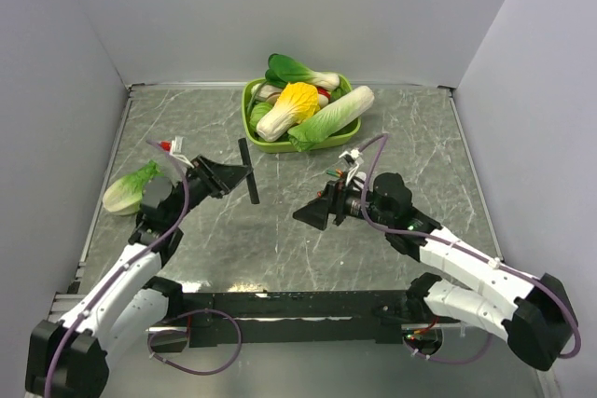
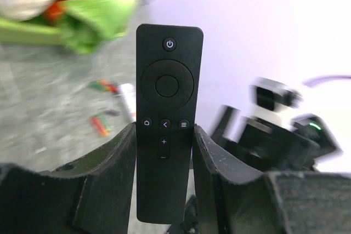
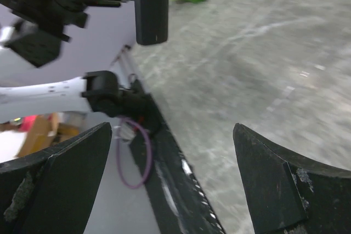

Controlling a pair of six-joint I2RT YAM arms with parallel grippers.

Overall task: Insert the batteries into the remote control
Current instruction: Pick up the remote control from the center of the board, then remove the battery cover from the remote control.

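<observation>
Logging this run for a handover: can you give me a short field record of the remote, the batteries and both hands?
remote: slim black plastic bar remote, held off the table, button face toward the left wrist camera
left hand: closed on the remote's lower sides
right hand: open, empty, above the table
batteries: small green-and-red cylinder batteries, loose on the grey marbled table

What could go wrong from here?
The slim black bar remote is held only by its long edges in the left gripper, so a push from the open right gripper close by might twist it loose. The tiny green-and-red cylindrical batteries lie loose on the grey marbled table and may roll when grasped.
</observation>
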